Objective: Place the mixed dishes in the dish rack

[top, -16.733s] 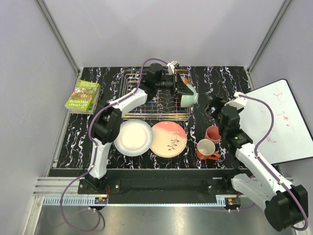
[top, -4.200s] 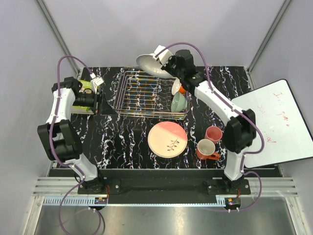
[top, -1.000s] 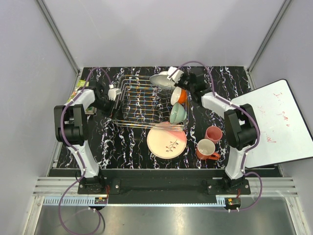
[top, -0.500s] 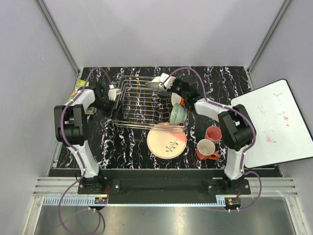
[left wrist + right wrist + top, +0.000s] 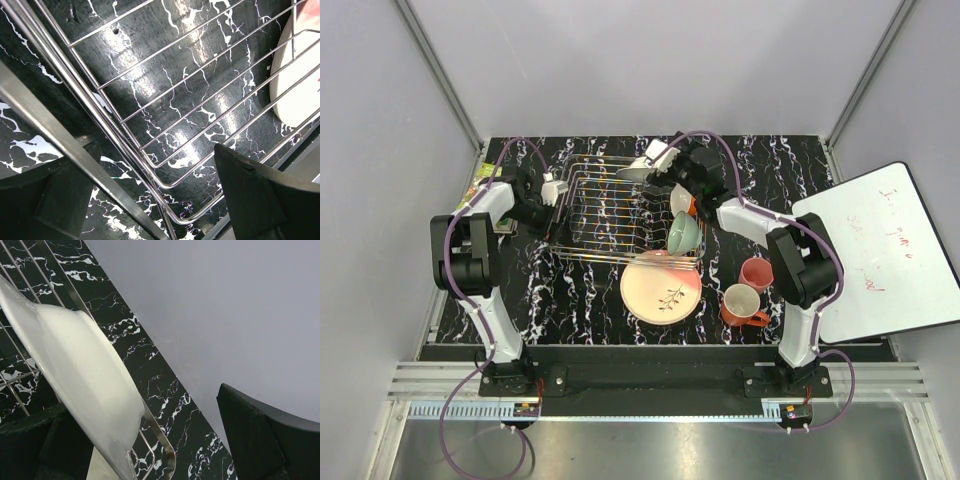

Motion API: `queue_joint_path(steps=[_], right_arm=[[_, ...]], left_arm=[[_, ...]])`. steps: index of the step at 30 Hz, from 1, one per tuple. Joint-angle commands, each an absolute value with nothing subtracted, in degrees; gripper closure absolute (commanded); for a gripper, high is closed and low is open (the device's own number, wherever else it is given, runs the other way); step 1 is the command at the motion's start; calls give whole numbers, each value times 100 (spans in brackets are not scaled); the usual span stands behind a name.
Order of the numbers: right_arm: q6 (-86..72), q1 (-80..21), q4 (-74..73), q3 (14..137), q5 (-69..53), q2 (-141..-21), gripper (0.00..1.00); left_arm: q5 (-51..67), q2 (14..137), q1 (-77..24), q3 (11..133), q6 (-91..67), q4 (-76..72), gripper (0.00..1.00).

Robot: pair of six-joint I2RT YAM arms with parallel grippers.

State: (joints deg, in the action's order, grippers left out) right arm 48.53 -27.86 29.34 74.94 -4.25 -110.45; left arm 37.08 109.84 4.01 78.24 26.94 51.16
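Jaws wide, my right gripper (image 5: 665, 158) flanked the white plate (image 5: 634, 172), which stood on edge in the dish rack (image 5: 600, 215) at upper centre. My left gripper (image 5: 552, 190), equally wide, straddled the rack's left rim. The orange bowl (image 5: 686, 197) and pale green bowl (image 5: 683, 232) were racked; the peach plate (image 5: 662, 288), pink cup (image 5: 756, 273) and orange mug (image 5: 742, 305) remained below. A second earlier I had been clamping the white plate higher.
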Motion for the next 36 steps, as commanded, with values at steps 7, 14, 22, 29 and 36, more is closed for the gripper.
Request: queue_joint_path(steps=[7,14,22,29,36], right_arm=[[3789,-2681,3190,7401,150,-10460,0],[2936,-2681,3225,6094,-456,-9265,0],[1693,-2593,2778,5959,1427,-8789,0],[-1088,-2180,828,6134,1951,-8788,0],[-1915,-2180,141,5810,1355,-8596,1]], left_arm=[[4447,10600,343,7533,2250,5045,1],[4553,10468,316,7339,2118,5054,1],[4553,10503,316,7497,2057,5115,1],[4702,10406,299,7594,1978,5273,1],[4632,10134,264,7523,2021,5466,1]])
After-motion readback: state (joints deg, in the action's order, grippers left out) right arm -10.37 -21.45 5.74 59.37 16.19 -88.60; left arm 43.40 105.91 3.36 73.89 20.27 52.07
